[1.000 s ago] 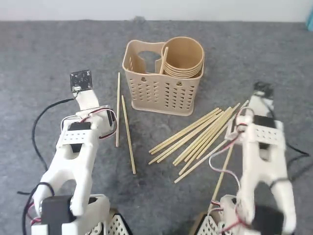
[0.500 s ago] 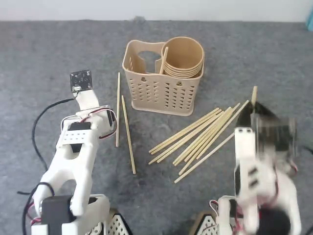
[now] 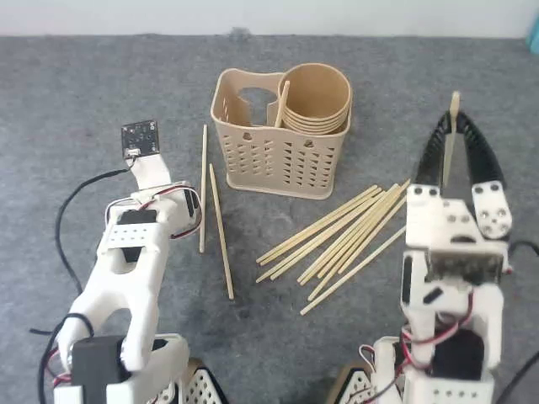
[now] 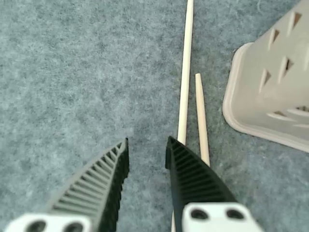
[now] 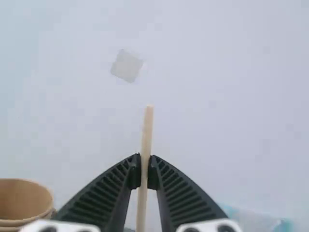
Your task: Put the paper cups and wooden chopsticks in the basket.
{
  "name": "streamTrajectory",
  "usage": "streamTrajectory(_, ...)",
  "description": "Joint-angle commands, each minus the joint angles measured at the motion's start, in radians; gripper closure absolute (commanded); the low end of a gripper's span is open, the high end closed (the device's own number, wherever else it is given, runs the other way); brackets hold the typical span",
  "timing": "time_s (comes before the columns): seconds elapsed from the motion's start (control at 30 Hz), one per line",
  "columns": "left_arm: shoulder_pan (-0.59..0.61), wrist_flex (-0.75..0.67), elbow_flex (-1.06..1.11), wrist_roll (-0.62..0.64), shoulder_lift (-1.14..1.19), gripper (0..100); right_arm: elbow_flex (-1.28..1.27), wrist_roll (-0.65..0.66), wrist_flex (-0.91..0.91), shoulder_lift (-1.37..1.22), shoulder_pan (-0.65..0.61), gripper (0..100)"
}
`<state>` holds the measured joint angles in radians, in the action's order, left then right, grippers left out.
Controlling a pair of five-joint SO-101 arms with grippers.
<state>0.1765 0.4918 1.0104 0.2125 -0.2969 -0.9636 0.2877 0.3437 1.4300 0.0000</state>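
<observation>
1. My right end effector (image 3: 453, 128) is pinched on a single pale wooden chopstick (image 3: 454, 109). The two black fingers are pressed against the stick from either side, and its end pokes out past their tips.
2. In the right wrist view that same end effector (image 5: 144, 166) points at a pale background, with the held chopstick (image 5: 146, 130) running straight between the tips.
3. From above, the right end effector sits off to the right of the beige perforated plastic basket (image 3: 278, 160), apart from it.
4. The stack of brown paper cups (image 3: 316, 93) stands in the basket's right compartment. One wooden chopstick (image 3: 282, 103) leans upright against the divider beside the cups.
5. A loose pile of wooden chopsticks (image 3: 345, 236) lies fanned out on the grey, carpet-like counter (image 3: 84, 84), in front of the basket and to its right.
6. Two separate chopsticks lie left of the basket: a long one (image 3: 203, 185) and another (image 3: 221, 231) angled just beside it.
7. My left end effector (image 4: 147, 142) is spread, with grey counter showing between its fingers. One fingertip (image 4: 170, 145) sits right at the long chopstick (image 4: 184, 72), and the basket's corner (image 4: 260, 96) is close by.
</observation>
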Motion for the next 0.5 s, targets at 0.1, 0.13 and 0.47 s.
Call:
streamTrajectory(0.1, 0.006, -0.032, -0.028, 0.003, -0.005, 88, 0.267, -0.377, -0.036, -0.242, -0.079, 98.9)
streamTrajectory(0.13, 0.006, -0.032, -0.028, 0.003, -0.005, 88, 0.305, -0.42, -0.036, -0.28, -0.104, 98.9)
streamTrajectory(0.47, 0.006, -0.06, -0.025, 0.003, -0.005, 88, 0.692, -0.483, -0.038, -0.598, -0.289, 98.9)
